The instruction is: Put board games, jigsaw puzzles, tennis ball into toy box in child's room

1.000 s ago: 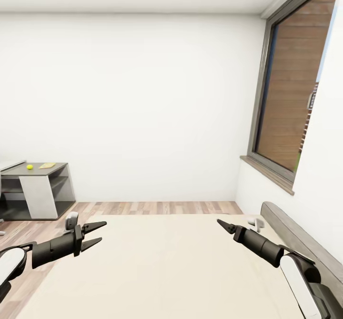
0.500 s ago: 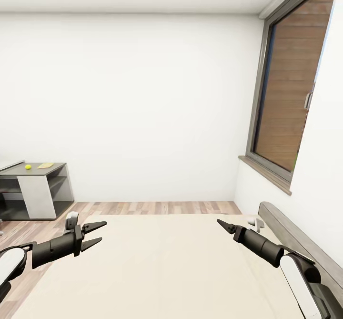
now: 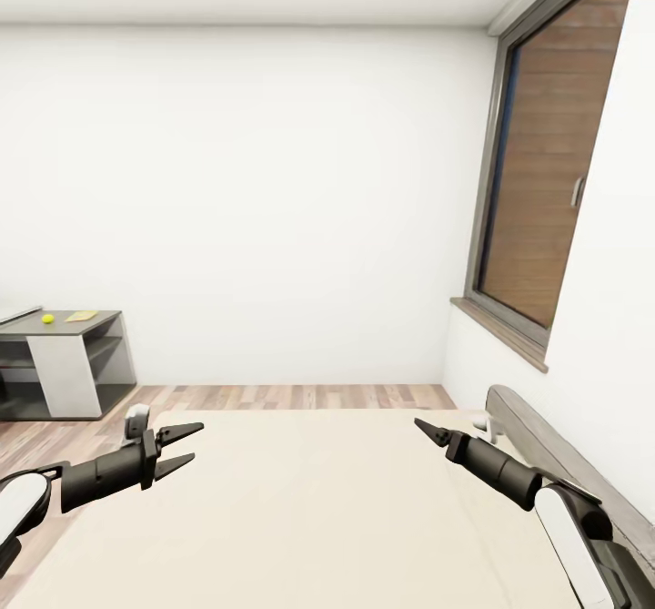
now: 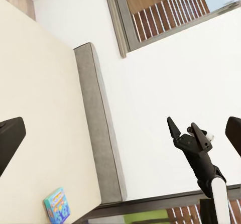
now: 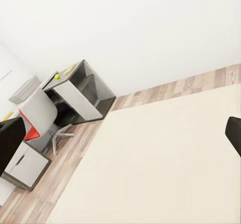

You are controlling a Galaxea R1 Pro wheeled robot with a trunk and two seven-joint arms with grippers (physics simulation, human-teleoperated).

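I have both arms held out over the bed [image 3: 309, 500], and neither is carrying anything: the left hand [image 3: 182, 450] has its fingers spread apart, and the right hand [image 3: 428, 429] looks released too, its fingers parted in the left wrist view [image 4: 190, 132]. Ahead of me the mattress is bare. The one toy I can find on it is a small blue game [image 4: 56, 207], lying by the headboard [image 4: 100, 133] near its end, so I judge it sits to my right and behind what the head camera covers. The ball [image 3: 47, 319] and a flat yellow piece [image 3: 80, 315] lie on the dark cabinet [image 3: 64, 354] far off to the left, with the tabletop [image 5: 22, 88] and a chair [image 5: 37, 116] beyond it. My worry is reaching blind: if I swing the right arm back for the game without turning the head, I could clip the headboard or push the box off the mattress edge. The ball may also roll off if I bump the cabinet later.
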